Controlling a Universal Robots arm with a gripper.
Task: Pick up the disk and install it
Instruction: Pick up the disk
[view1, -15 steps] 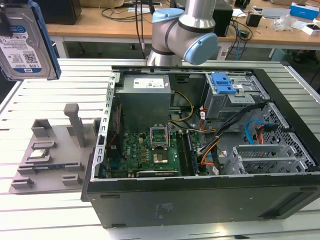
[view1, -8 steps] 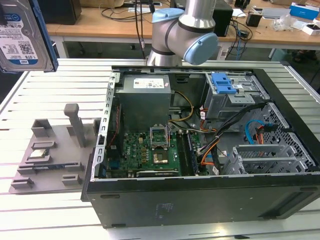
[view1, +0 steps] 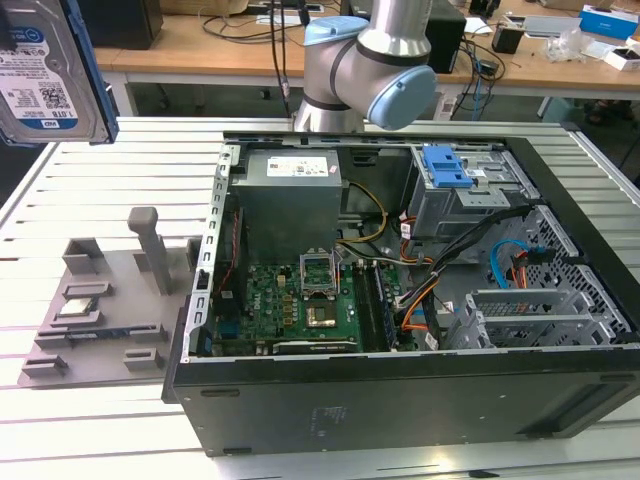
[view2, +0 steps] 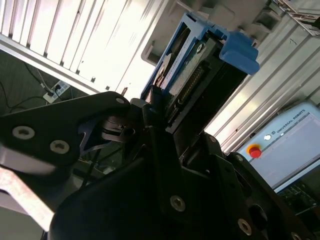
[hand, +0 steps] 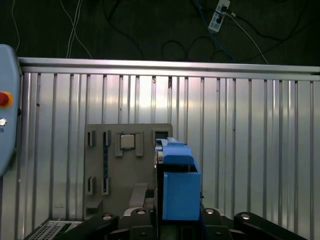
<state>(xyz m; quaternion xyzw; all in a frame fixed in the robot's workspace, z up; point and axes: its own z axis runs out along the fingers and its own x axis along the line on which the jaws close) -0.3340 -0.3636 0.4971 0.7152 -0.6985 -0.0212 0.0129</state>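
The disk (view1: 45, 70) hangs high at the exterior view's upper left, well above the slatted table, with its white-and-blue label facing the camera. In the second wrist view my gripper (view2: 156, 111) is shut on the disk (view2: 192, 75), whose blue carrier rails and connector edge show past the black fingers (view2: 150, 125). The first wrist view sees the disk (hand: 177, 185) edge-on, blue rail outward, clamped in the gripper (hand: 177, 217) above the grey fixture plate (hand: 100, 165).
The open computer case (view1: 400, 400) lies on the table, with a grey drive cage and its blue latch (view1: 445, 165) at the back right. The grey fixture plate (view1: 100, 310) holds a small silver chip (view1: 78, 307). The arm's base (view1: 370, 60) stands behind the case.
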